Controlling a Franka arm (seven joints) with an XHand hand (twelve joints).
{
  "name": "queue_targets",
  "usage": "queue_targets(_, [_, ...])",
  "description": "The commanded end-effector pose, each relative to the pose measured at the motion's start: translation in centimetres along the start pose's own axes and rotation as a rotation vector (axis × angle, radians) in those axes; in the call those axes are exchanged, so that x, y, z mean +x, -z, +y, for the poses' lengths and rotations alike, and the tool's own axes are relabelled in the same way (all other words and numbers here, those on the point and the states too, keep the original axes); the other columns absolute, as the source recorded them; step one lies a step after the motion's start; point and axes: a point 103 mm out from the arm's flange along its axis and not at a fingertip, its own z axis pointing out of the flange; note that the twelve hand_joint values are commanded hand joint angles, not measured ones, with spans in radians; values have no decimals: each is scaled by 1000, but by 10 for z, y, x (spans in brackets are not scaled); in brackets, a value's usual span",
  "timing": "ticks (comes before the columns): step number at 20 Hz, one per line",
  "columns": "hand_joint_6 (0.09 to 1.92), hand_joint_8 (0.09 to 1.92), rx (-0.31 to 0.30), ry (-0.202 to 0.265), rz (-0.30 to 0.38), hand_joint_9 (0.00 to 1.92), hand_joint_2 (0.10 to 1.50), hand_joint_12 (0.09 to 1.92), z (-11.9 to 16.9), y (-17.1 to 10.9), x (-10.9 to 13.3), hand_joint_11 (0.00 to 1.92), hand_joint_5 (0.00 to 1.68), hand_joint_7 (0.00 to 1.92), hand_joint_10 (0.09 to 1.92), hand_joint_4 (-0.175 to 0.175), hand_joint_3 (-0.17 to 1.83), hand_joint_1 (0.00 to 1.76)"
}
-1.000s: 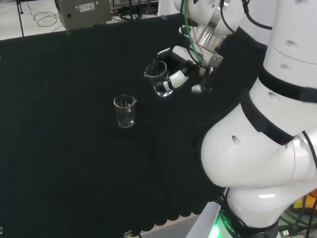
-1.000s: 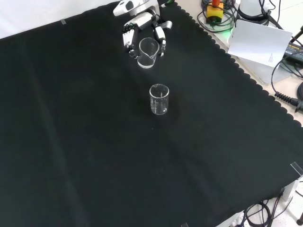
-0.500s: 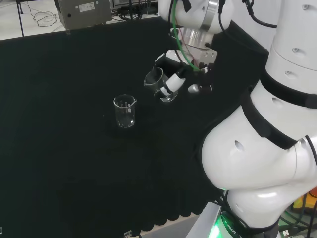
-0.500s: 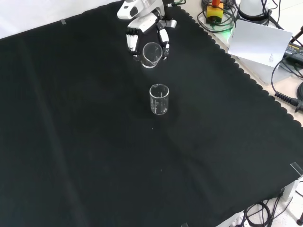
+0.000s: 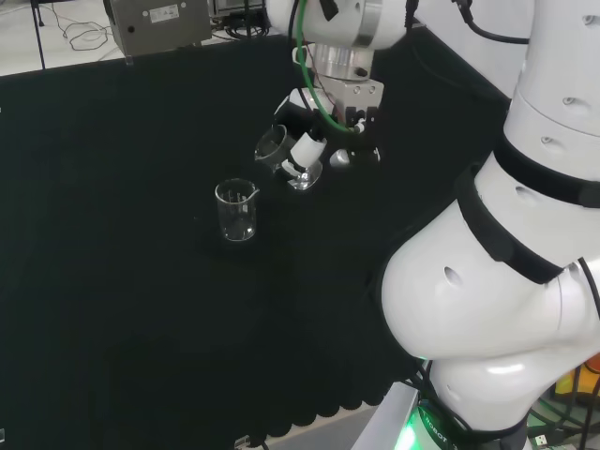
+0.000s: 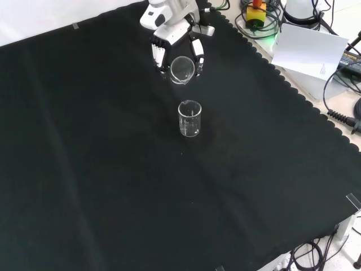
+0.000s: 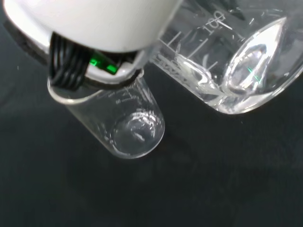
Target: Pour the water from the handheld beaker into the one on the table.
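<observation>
My hand (image 5: 314, 142) (image 6: 176, 44) is curled round a clear glass beaker (image 5: 281, 155) (image 6: 183, 69) and holds it in the air, tilted so that its mouth leans toward the beaker on the cloth. That second clear beaker (image 5: 236, 210) (image 6: 189, 118) stands upright, to the left of the held one in the head view and just below it in the front view. The wrist view has the held beaker (image 7: 232, 56) close and large, with water pooled near its base, and the standing beaker (image 7: 118, 120) beyond it. A gap separates the two beakers.
Black cloth (image 6: 113, 169) covers the bench. The arm's white links (image 5: 497, 234) stand at the head view's right. Cables, a white sheet (image 6: 310, 51) and gear lie off the cloth's scalloped edge at the front view's upper right. A grey box (image 5: 157, 21) stands behind the cloth in the head view.
The hand has carried the held beaker toward the standing beaker, leftward in the head view, and tipped it further, its mouth turning toward that beaker. The standing beaker has stayed put.
</observation>
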Motion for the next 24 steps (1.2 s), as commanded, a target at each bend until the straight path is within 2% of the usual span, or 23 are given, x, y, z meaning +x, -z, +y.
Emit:
queue_targets(1, [1130, 1111, 130, -11, -189, 1458, 582, 907, 13, 1, 23, 1108, 1077, 1138, 996, -175, 966, 1290])
queue_targets(11, [1137, 1118, 201, -54, -327, 1457, 580, 915, 20, -1, 30, 1106, 1075, 1136, 1004, -175, 973, 1290])
queue_targets(24, [1145, 1126, 259, -93, -435, 1456, 579, 924, 27, 2, 33, 1104, 1073, 1134, 1011, -175, 979, 1289])
